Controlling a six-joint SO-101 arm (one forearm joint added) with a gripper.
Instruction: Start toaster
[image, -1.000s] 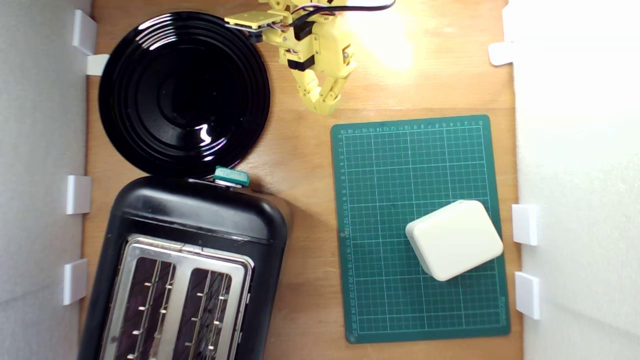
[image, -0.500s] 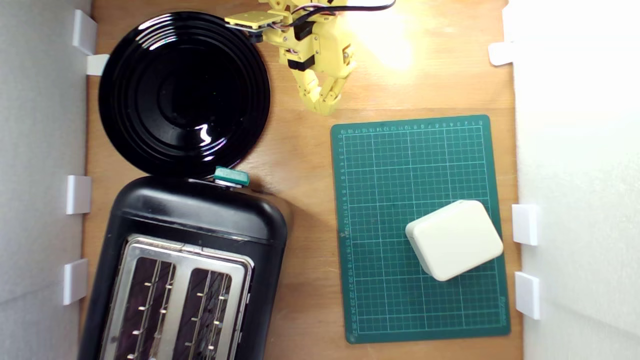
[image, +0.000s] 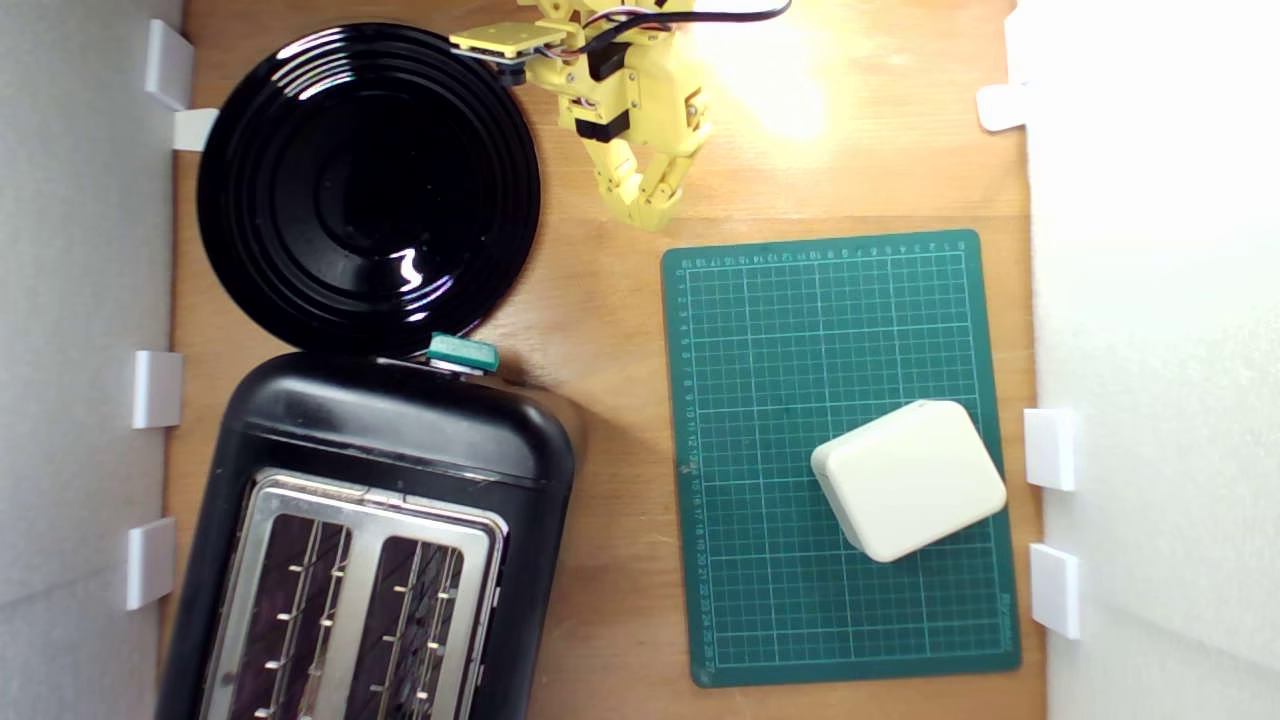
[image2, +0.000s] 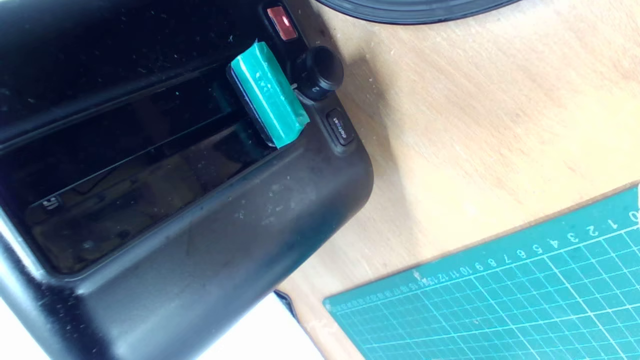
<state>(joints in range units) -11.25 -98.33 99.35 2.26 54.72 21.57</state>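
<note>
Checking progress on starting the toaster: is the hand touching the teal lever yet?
Apart. The exterior view shows bare wood between the hand and the teal lever on the toaster.

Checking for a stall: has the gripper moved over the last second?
No. In the exterior view the gripper sits just above the cutting mat's top edge, same gap as before.

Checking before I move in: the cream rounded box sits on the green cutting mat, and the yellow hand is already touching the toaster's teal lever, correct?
Not quite. The cream rounded box does sit on the green cutting mat, but the yellow hand is not touching the teal lever of the glossy black toaster. The exterior view shows it apart from the lever, over bare wood beside the round black plate.
</note>
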